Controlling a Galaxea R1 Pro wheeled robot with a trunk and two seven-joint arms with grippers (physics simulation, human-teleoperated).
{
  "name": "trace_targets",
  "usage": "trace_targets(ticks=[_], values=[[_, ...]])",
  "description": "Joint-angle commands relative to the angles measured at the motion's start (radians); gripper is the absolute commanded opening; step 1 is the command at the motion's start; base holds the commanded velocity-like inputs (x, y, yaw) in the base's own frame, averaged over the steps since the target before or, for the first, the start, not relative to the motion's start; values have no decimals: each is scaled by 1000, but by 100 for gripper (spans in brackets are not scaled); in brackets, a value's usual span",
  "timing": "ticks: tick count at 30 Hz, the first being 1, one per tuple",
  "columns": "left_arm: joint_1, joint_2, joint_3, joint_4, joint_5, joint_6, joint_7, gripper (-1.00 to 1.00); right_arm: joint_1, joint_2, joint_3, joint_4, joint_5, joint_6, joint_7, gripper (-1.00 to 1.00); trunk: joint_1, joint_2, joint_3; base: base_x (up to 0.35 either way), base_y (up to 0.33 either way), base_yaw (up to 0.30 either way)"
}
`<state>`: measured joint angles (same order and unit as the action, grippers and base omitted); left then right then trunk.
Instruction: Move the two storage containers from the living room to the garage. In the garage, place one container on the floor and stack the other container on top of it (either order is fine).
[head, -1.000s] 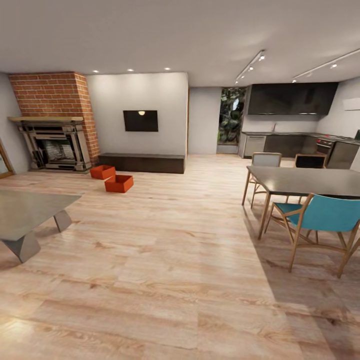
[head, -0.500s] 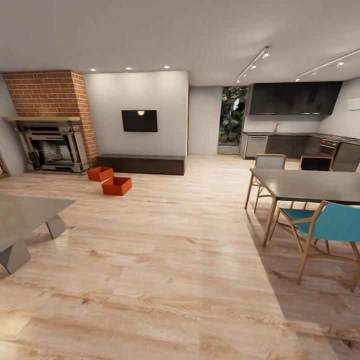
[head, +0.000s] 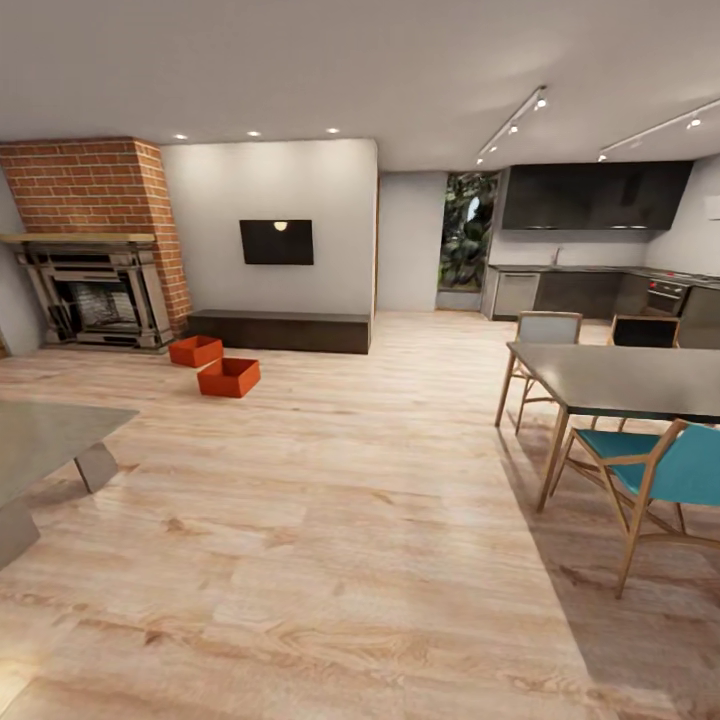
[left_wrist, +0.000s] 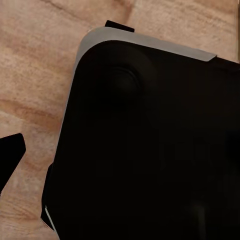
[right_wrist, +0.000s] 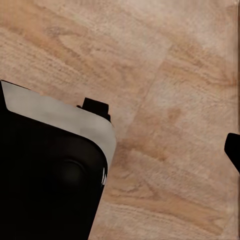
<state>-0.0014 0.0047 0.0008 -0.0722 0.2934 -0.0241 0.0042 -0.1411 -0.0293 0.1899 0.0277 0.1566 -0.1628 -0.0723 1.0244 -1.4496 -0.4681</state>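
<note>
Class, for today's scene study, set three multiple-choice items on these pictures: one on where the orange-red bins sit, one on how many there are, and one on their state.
1. Where are the two storage containers?
A. On the dining table
B. On the wood plank floor near the low dark cabinet
C. Inside the fireplace

2. How many orange-red bins show in the head view?
A. One
B. Two
C. Four

3. How do the bins stand?
A. Stacked
B. Side by side, open-topped
C. Tipped on their sides

Answers:
1 B: they rest on the wood plank floor in front of the low dark cabinet, right of the fireplace.
2 B: two show.
3 B: neither sits on the other, and no lid shows.
</note>
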Motion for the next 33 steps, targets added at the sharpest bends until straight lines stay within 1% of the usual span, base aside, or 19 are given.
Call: trace_targets(ticks=[1,14,21,33], values=[[0,0,-1,0,4,-2,0,100,-1,0,2,3,11,-4,-6,100,1,0,-1,326,0,0],[0,1,-1,0,4,-2,0,100,-2,3,0,3,11,-2,-4,100,1,0,-1,326,0,0],[0,1,1,0,4,-2,0,100,-1,-1,2,3,13,-7,3,100,1,0,-1,326,0,0],[0,0,-2,0,4,-2,0,100,-2,0,2,3,13,-7,2,100,1,0,-1,326,0,0]])
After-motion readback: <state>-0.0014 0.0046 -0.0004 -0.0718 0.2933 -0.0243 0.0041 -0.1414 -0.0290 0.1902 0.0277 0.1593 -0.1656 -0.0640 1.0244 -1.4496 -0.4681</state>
